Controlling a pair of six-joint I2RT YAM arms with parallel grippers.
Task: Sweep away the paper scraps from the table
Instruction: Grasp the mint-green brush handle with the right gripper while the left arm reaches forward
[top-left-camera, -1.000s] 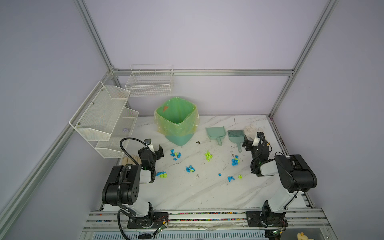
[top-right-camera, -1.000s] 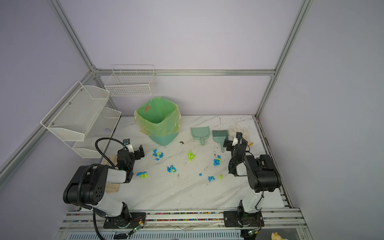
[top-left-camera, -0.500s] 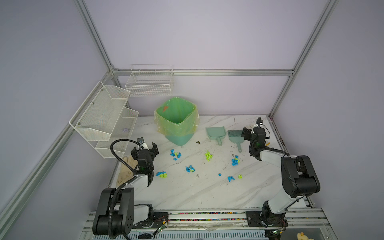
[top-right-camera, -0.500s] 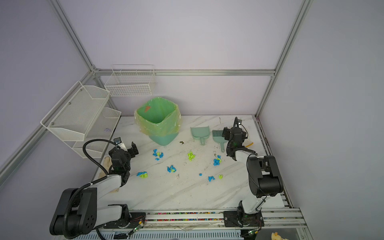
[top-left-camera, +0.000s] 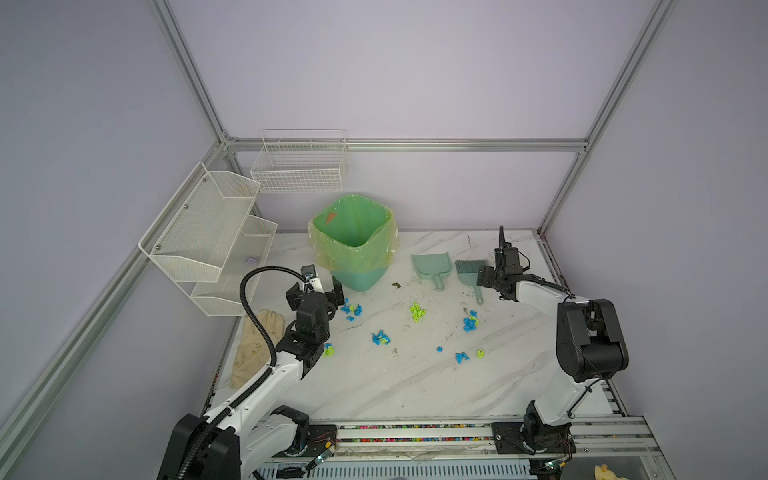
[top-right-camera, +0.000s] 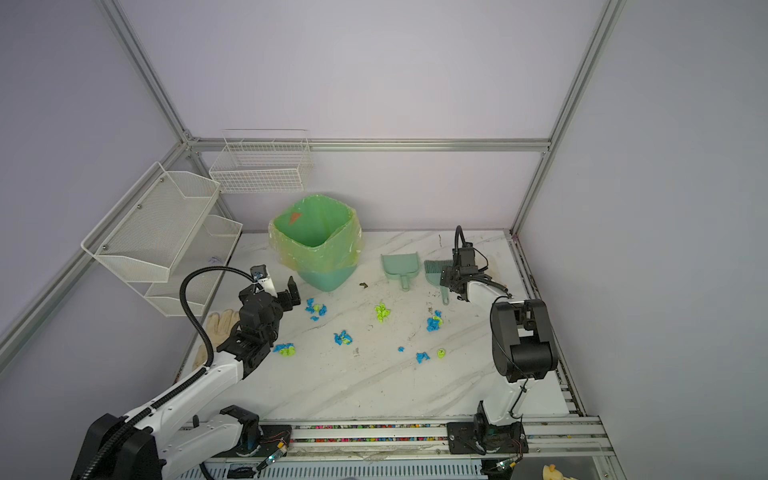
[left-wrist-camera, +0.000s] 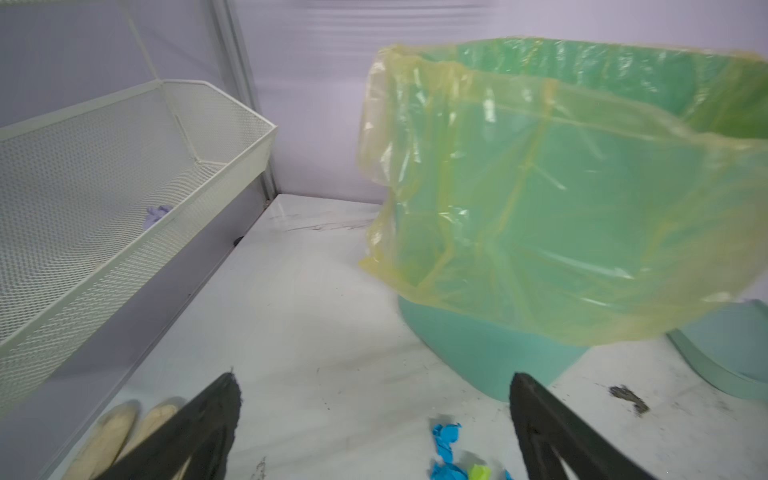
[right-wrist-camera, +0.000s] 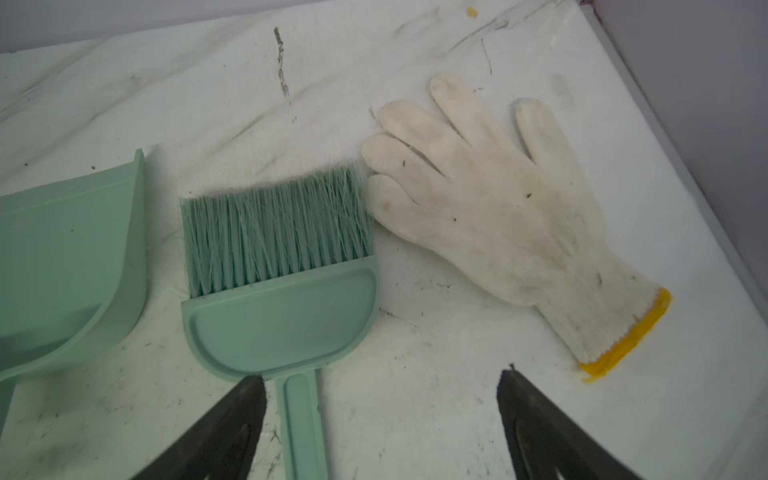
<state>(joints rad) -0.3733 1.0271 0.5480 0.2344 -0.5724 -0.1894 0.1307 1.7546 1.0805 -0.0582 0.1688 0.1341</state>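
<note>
Fingers (right-wrist-camera: 224, 436) of the right gripper (right-wrist-camera: 381, 376) stand spread above the handle of the mint-green plastic hand brush (right-wrist-camera: 282, 316) (not yet grasped), the left gripper (left-wrist-camera: 374, 378) equally released, so the crumpled blue and yellow-green paper scraps (top-left-camera: 417, 312) all lie unswept across the white marbled table (top-left-camera: 395, 386).

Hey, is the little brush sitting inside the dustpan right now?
No, the brush lies flat on the table beside the dustpan, with a gap between them.

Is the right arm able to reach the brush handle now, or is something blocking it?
Probably yes. The right pincer stands open with the brush handle still below its jaws; the glove and dustpan lie off to the sides.
</note>
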